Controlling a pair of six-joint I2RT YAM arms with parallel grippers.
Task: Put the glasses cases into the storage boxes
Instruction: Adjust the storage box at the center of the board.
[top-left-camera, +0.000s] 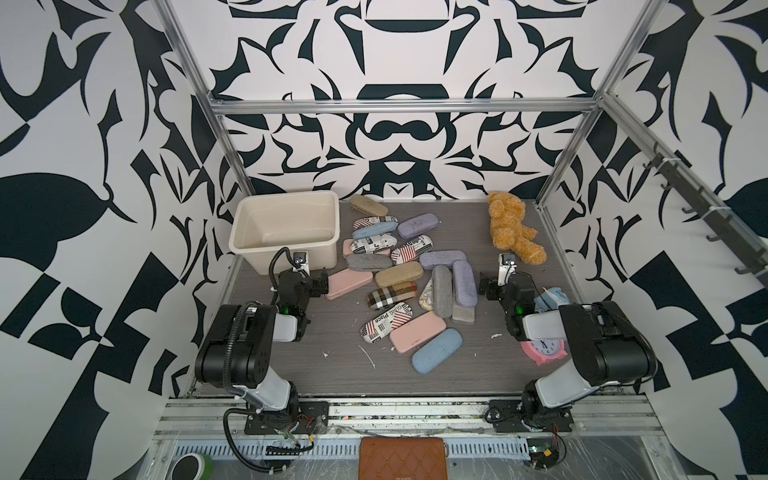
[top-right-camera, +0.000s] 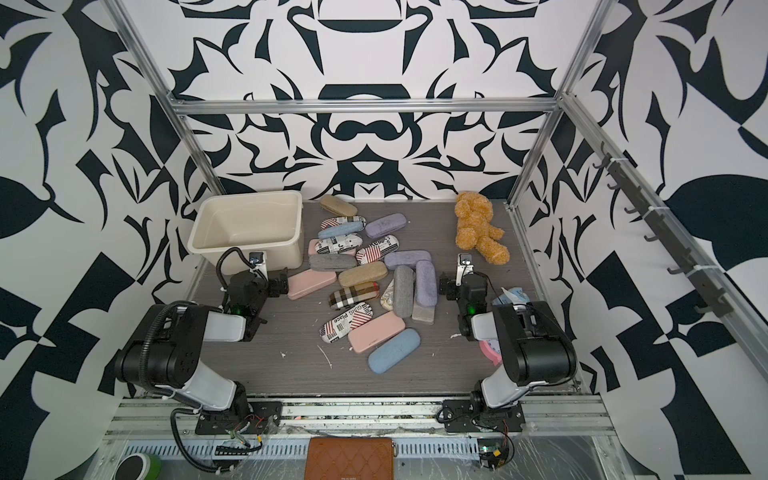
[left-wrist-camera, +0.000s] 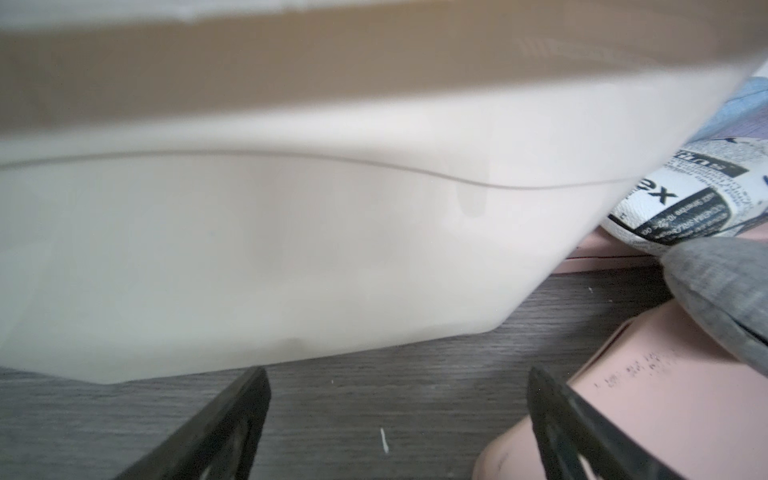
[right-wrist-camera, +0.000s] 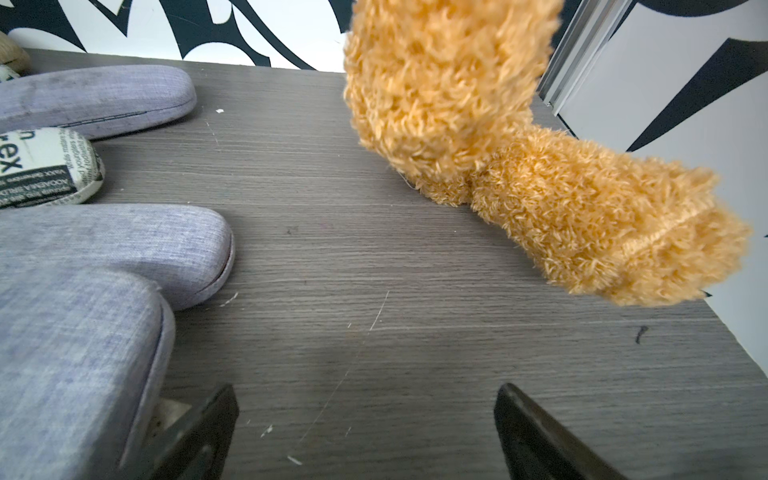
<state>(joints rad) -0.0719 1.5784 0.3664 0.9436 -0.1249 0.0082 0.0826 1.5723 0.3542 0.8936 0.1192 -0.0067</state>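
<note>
The storage box (top-left-camera: 282, 246) is a cream tub at the back left; its inside looks empty in both top views. Several glasses cases (top-left-camera: 399, 274) lie scattered over the middle of the table: pink, blue, lilac, grey, tan, plaid and newspaper print. My left gripper (top-left-camera: 302, 277) hangs open just in front of the tub wall (left-wrist-camera: 291, 249), holding nothing. One of its fingers is beside a pink case (left-wrist-camera: 665, 395). My right gripper (top-left-camera: 503, 278) is open and empty over bare table (right-wrist-camera: 365, 291). Lilac cases (right-wrist-camera: 83, 332) lie next to it.
An orange plush bear (top-left-camera: 513, 226) lies at the back right, just ahead of my right gripper. A pink clock (top-left-camera: 542, 347) and a blue-white packet (top-left-camera: 550, 297) sit under the right arm. A brown quilted wallet (top-left-camera: 402, 457) and a green roll (top-left-camera: 193, 465) lie below the table's front rail.
</note>
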